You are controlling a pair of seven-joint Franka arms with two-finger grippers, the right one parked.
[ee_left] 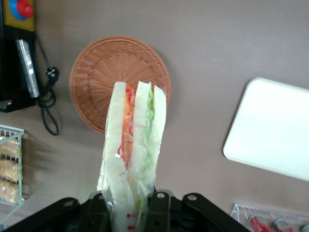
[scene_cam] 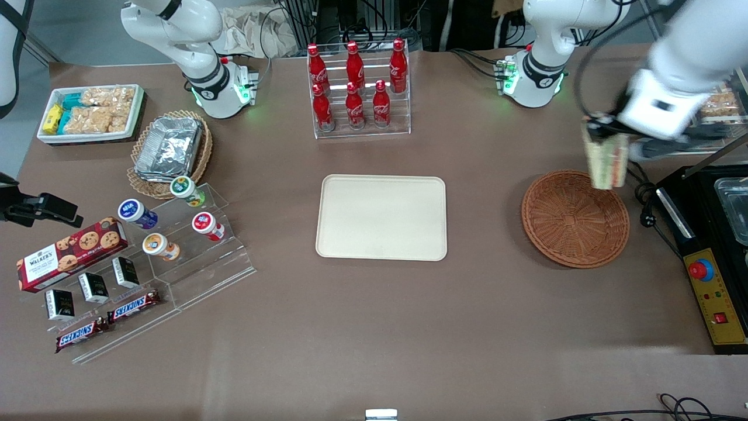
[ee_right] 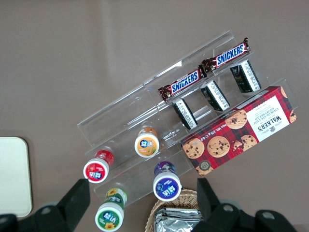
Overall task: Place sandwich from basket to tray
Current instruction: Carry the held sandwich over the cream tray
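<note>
My left gripper (scene_cam: 605, 135) is shut on the sandwich (scene_cam: 606, 161), a plastic-wrapped wedge of white bread with orange-red and green layers. It hangs in the air above the rim of the reddish-brown wicker basket (scene_cam: 575, 218), at the basket's edge farther from the front camera. The basket is empty. In the left wrist view the sandwich (ee_left: 133, 145) sticks out from between my fingers (ee_left: 161, 212), with the basket (ee_left: 101, 72) and the tray (ee_left: 270, 128) below. The cream tray (scene_cam: 381, 217) lies empty mid-table, toward the parked arm from the basket.
A rack of red cola bottles (scene_cam: 356, 88) stands farther from the front camera than the tray. A black machine with a red button (scene_cam: 710, 257) sits beside the basket at the working arm's end. Acrylic steps with cups and snacks (scene_cam: 158, 245) lie toward the parked arm's end.
</note>
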